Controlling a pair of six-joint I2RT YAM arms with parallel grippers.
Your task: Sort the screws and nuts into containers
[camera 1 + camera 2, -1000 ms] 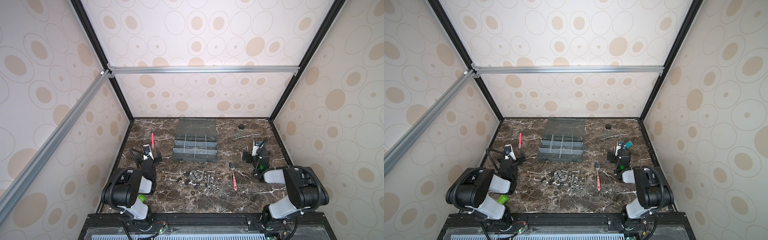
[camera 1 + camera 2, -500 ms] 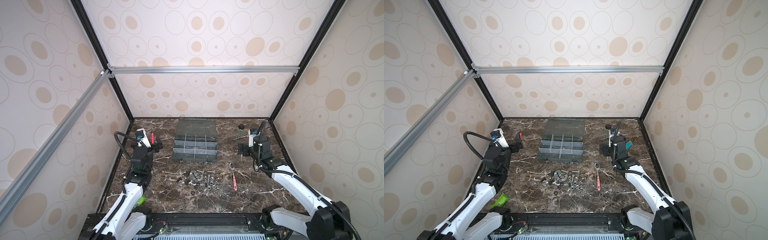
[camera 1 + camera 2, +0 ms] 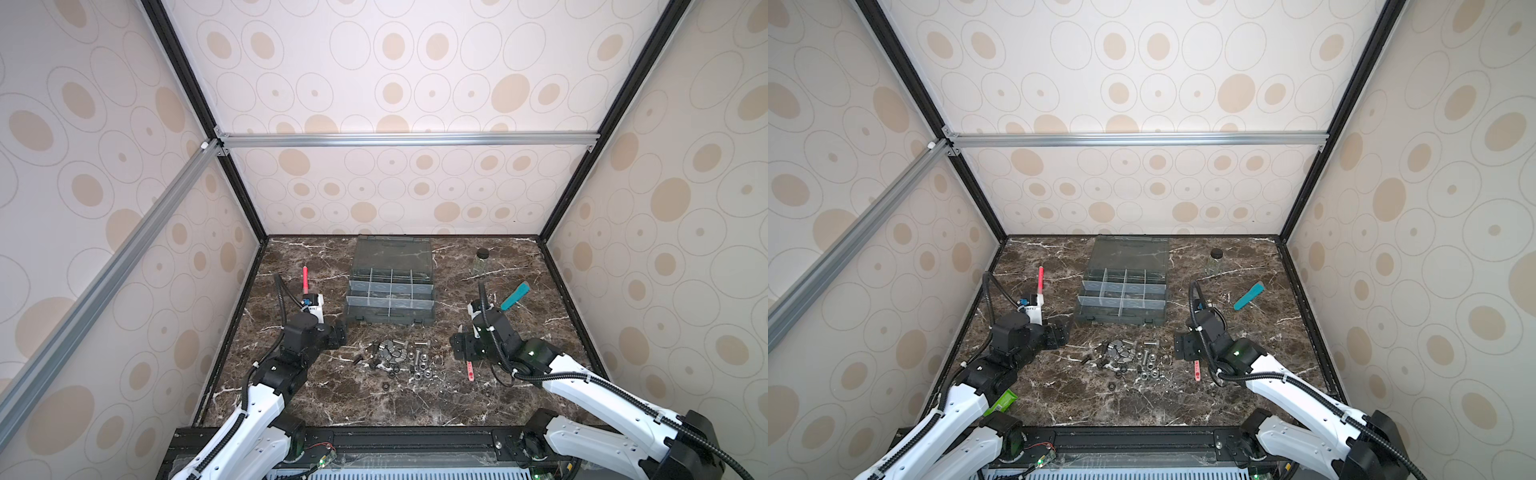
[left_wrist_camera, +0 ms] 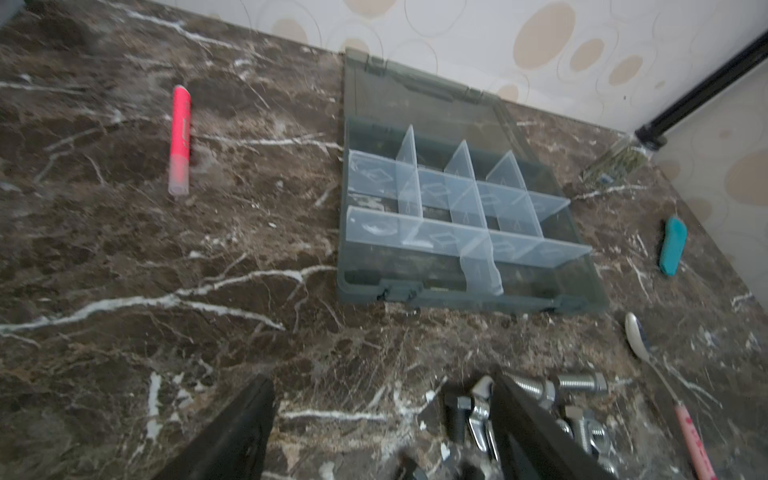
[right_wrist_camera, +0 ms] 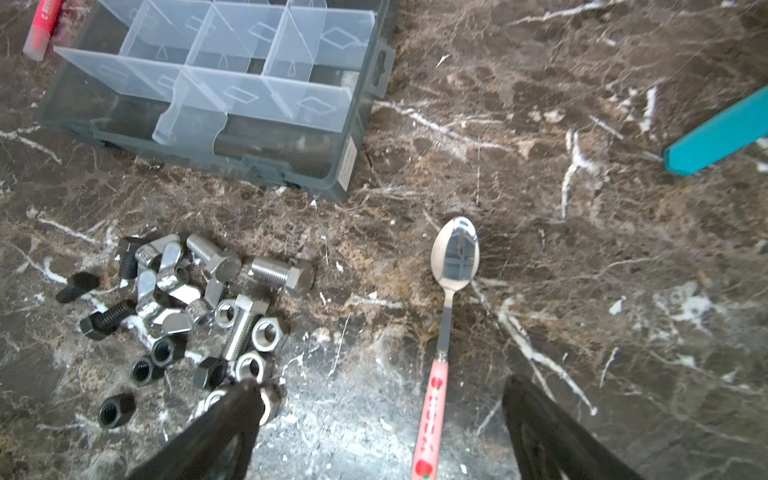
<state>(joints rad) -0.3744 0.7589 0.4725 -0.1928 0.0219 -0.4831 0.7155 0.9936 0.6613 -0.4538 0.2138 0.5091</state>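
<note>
Screws (image 5: 286, 274) and nuts (image 5: 268, 332) lying mixed in one pile on table (image 3: 332, 395), just near side of containers (image 3: 390, 291). Looks like nothing's sorted yet.

Lid (image 3: 392, 251) lying flat open toward far wall, so compartments are sitting ready for drops.

Left gripper (image 4: 382, 432) hovering at pile's left edge, jaws apart, holding nothing.

Right gripper (image 5: 386, 436) hovering just right of pile, jaws wide, empty. Pink-handled spoon (image 5: 446, 316) lining up between them, so guessing it's going for scoop.

Dark marble tabletop (image 3: 374, 407), grey organizer box (image 3: 390, 319) of containers (image 3: 380, 286) at the rear middle, lid laid back, screws (image 3: 420, 344) and nuts (image 3: 422, 366) heaped near the centre, left pincer (image 3: 341, 334) and right pincer (image 3: 455, 347) flanking the heap, pink-handled spoon (image 3: 470, 370) by the right one.
</note>
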